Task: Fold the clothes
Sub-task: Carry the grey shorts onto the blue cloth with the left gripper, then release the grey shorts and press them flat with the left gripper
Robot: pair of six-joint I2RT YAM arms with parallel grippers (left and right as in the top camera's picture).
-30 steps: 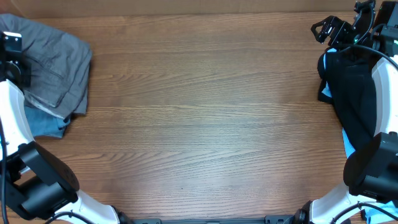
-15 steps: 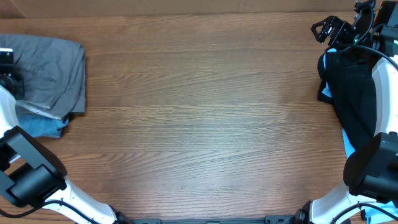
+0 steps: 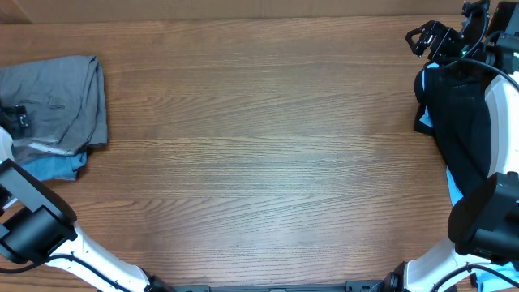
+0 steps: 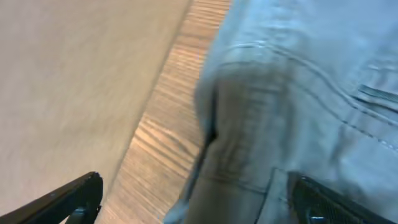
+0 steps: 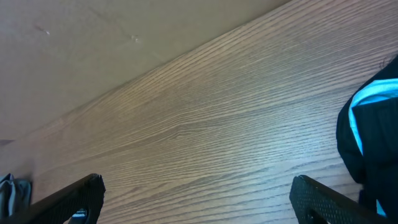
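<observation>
The grey garment of the clothes lies folded at the table's far left, on top of a denim-blue piece. My left gripper sits over its left part, at the frame's edge. In the left wrist view the grey cloth with its stitched seams fills the right side, and the left gripper stands open with the cloth's edge lying loose below the jaws. My right gripper hangs open at the far right corner, beside a black garment; only bare wood shows between its fingers.
A light blue piece peeks from under the black garment along the right edge. The table's back edge runs close beside the grey cloth. Bare wooden tabletop spans the middle.
The left arm has pulled the grey garment toward the table's near side. Its jaws, shut on the cloth before, now stand open. The right arm has not moved.
</observation>
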